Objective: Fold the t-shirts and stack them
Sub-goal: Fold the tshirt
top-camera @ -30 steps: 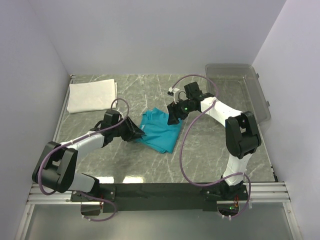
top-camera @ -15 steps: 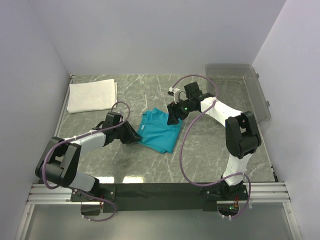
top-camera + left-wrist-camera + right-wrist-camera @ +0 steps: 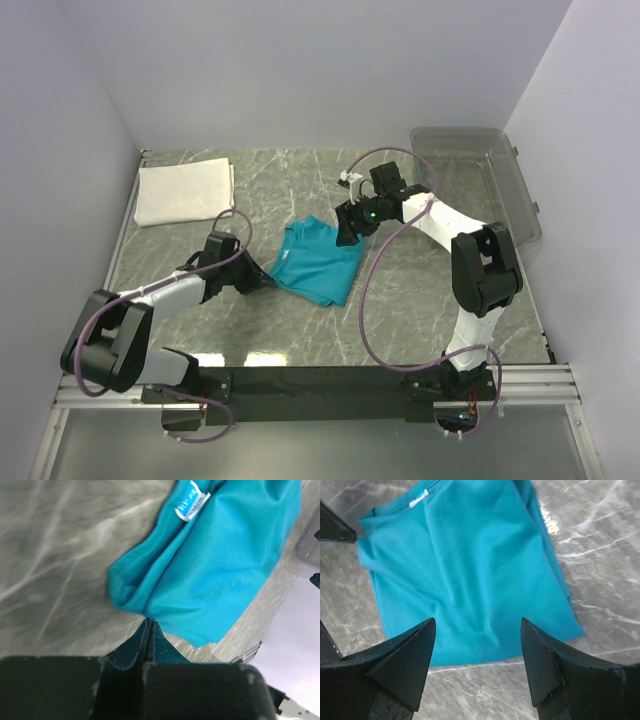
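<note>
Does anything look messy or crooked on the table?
Yes. The teal tee lies crooked and rumpled mid-table, its left edge bunched up beside the shut left gripper. The white tee sits neatly folded in the far left corner, so they are not stacked.

Small white neck label (image 3: pixel 192 506) on teal t-shirt (image 3: pixel 225 570), print illegible

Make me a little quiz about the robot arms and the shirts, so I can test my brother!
1. True or false: the right gripper is open over the teal t-shirt.
2. Where does the white folded piece lie? A far left, B far right, C on the teal t-shirt.
3. Fill in: the left gripper has its jaws ____.
Key: 1 true; 2 A; 3 shut.
</note>
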Controlling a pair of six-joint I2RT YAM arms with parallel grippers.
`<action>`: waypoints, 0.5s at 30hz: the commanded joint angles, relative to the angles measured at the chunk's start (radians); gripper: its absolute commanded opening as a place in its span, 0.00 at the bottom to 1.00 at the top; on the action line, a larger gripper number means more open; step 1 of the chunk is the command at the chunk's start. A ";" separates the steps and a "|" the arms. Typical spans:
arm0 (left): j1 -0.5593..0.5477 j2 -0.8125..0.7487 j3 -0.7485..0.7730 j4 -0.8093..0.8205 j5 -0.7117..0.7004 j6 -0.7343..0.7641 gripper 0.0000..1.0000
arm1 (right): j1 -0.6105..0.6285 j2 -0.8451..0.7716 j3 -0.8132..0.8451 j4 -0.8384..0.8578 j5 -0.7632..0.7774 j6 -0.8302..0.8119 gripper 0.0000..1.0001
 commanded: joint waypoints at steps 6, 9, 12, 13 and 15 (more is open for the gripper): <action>0.013 -0.119 -0.043 -0.056 -0.076 -0.040 0.01 | -0.008 0.090 0.113 0.016 0.051 0.048 0.75; 0.013 -0.177 -0.058 -0.068 -0.072 -0.030 0.01 | -0.005 0.098 0.122 0.019 0.034 0.039 0.76; 0.016 -0.205 -0.081 -0.068 -0.043 -0.029 0.28 | -0.005 0.104 0.174 0.009 0.078 -0.008 0.77; 0.016 -0.205 -0.084 -0.081 -0.043 -0.035 0.35 | -0.010 0.139 0.200 -0.025 0.099 -0.017 0.77; 0.021 -0.200 -0.089 -0.088 -0.030 -0.041 0.43 | -0.016 0.194 0.308 -0.083 0.145 -0.045 0.78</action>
